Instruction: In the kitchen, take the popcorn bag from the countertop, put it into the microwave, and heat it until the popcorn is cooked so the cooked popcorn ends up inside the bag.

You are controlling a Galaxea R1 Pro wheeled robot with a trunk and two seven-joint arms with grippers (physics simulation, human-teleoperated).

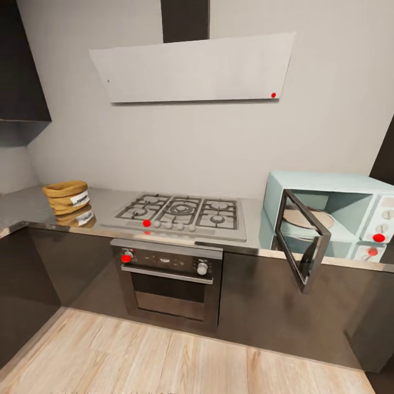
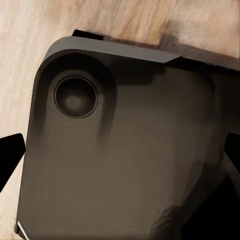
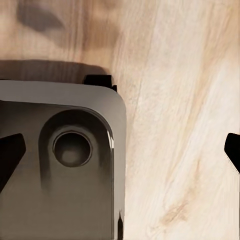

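1. Pale grey kitchen walls are backing a long grey bench with dark cabinets below, a white hood above, and light wood flooring in front.
2. Sitting on the bench at its left end is the popcorn bag, upright with its rolled rim up, well apart from the gas hob beside it.
3. Standing at the bench's right end is the pale-blue microwave, its dark glass door swinging open toward the room and a turntable showing inside.
4. Both wrist cameras are looking down at the flooring past the robot's dark base; black finger tips are showing at opposite picture edges, so both pairs are looking spread and holding nothing.
5. Judging by the layout, the bag is lying left of centre, so the left arm is likely nearer.
6. A small white label is showing on the bag, but its writing is too small to read.
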